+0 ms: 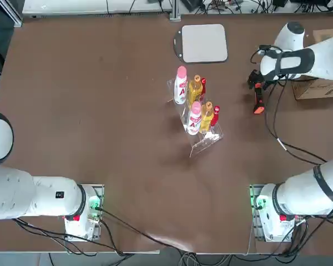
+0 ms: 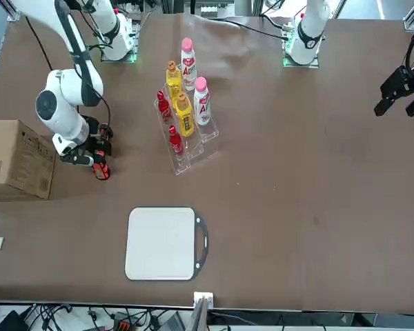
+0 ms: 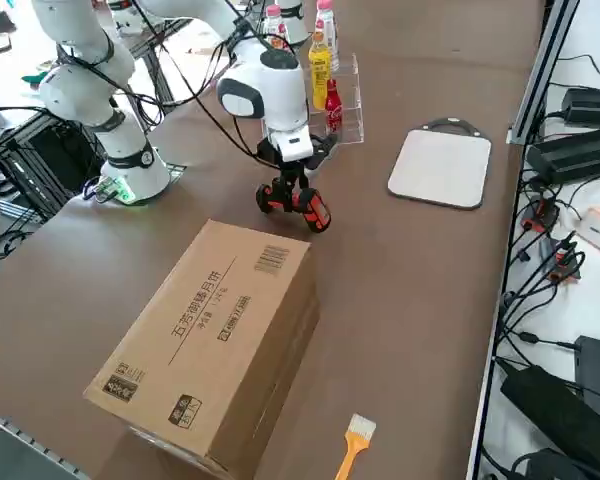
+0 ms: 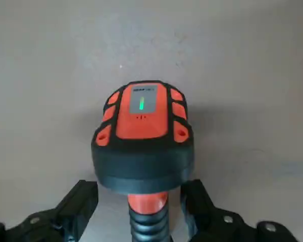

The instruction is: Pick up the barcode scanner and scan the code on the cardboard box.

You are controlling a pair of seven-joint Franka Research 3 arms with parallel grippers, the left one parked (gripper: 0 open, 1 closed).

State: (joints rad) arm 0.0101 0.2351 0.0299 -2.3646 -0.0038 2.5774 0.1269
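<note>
Taking the plain brown corrugated cardboard box (image 2: 17, 158) as the marker and reading the front view from left to right, the box comes first, resting on the brown counter (image 2: 297, 172) with a small printed barcode label on the side facing across the counter. Just beside it, on its right in that view, the right gripper (image 2: 91, 153) hangs low over the counter, and between its open fingers stands the small black pistol-shaped barcode scanner with the bright orange end (image 2: 100, 169). Further along stands a clear acrylic rack of pink-capped and yellow bottles (image 2: 183, 110), and nearer the camera lies a flat grey-white square pad (image 2: 162, 243), both well apart from the box.

From the wrist camera the two black fingers (image 4: 81, 201) sit either side of the scanner's ribbed handle, not yet gripping it, with the orange head showing a green light. The scanner has not left the counter.

My reading is that the pick-up is just before the grasp. Next the arm would need to grip and lift the scanner and turn its head toward the box's barcode label, which calls for swinging it round toward the box.
</note>
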